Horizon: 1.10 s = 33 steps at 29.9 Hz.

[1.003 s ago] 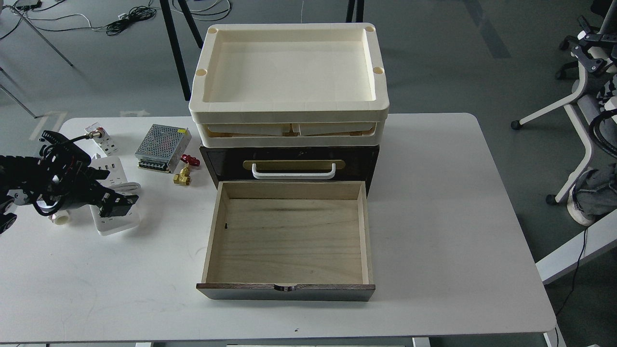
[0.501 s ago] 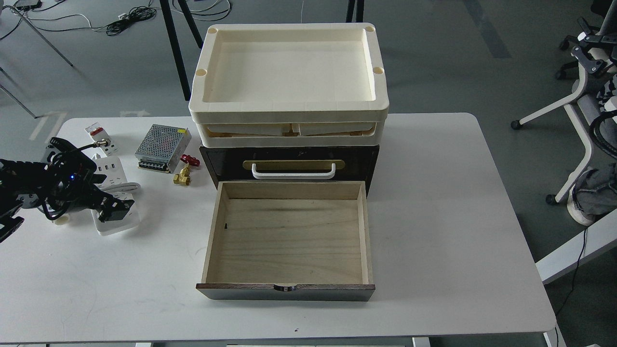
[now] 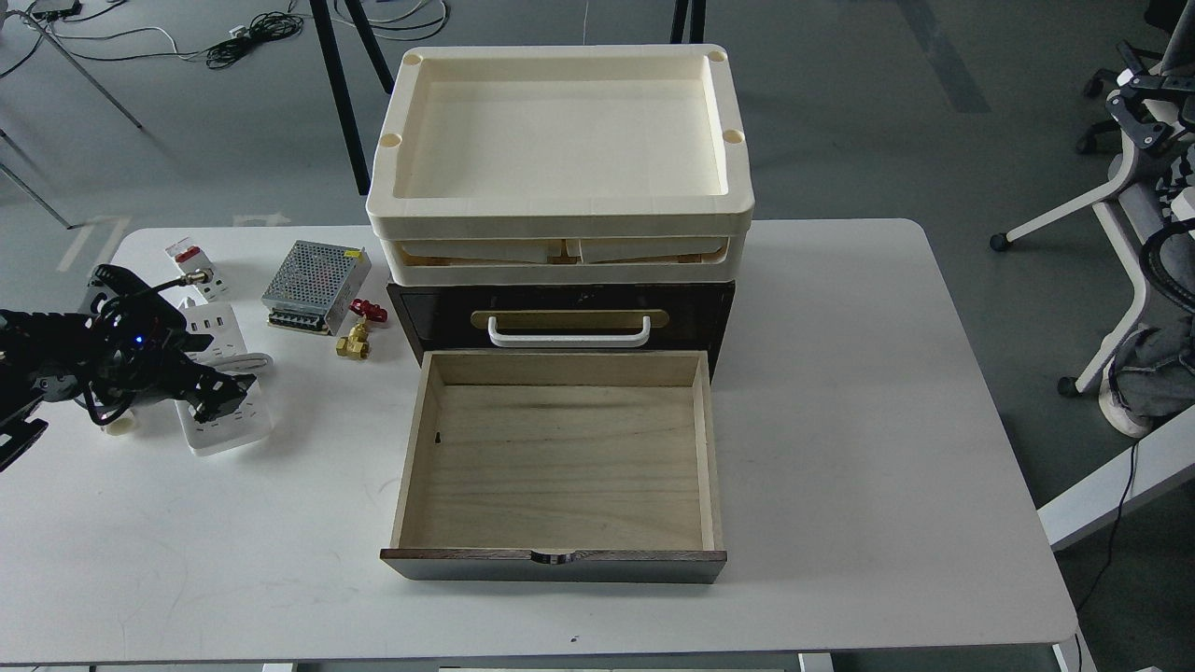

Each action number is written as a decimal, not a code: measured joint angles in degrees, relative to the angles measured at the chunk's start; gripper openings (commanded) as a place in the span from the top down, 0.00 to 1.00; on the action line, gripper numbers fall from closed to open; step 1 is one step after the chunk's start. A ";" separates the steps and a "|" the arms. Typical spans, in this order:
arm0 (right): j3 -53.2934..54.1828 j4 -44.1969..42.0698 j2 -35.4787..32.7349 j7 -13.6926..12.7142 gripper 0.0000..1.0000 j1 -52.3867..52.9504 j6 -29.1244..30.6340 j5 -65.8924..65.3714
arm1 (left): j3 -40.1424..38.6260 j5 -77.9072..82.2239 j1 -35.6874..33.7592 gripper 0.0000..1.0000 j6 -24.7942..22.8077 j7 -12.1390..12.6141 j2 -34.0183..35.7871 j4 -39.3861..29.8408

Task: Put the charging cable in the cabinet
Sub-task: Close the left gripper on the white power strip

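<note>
The charging cable (image 3: 235,429), a white power strip with its cord wrapped round the middle, lies on the white table (image 3: 840,373) at the far left. My left gripper (image 3: 220,396) is down on the strip's middle, over the wrapped cord. Its dark fingers blend together, so I cannot tell whether they are closed on the strip. The cabinet (image 3: 691,317) is dark brown with a white handle (image 3: 568,332). Its lower drawer (image 3: 560,467) is pulled out, showing an empty pale wood interior. Cream trays (image 3: 560,131) are stacked on top. My right gripper is out of view.
A perforated metal power supply box (image 3: 316,273) and a red-and-brass valve (image 3: 358,336) lie between the strip and the cabinet, and a small white-and-red socket adapter (image 3: 191,261) lies just beyond the strip's far end. A white plastic piece (image 3: 117,425) sits under my left arm. An office chair base (image 3: 1120,215) stands off the table's right side.
My left gripper has lowered and shifted slightly left onto the middle of the power strip. The strip and the drawer have not moved.
</note>
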 measured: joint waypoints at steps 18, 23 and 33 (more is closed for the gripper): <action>0.00 0.00 -0.91 0.00 0.01 0.00 0.00 0.00 | 0.00 0.00 0.11 0.42 2.02 0.00 -1.65 3.58; 0.00 -0.03 -0.92 0.02 0.01 -0.08 0.00 0.00 | 0.00 0.00 0.27 0.51 2.05 0.00 -1.61 3.58; 0.01 -0.01 -0.94 0.03 0.01 -0.17 0.00 0.03 | 3.07 0.00 0.29 0.69 2.27 0.00 -1.30 3.61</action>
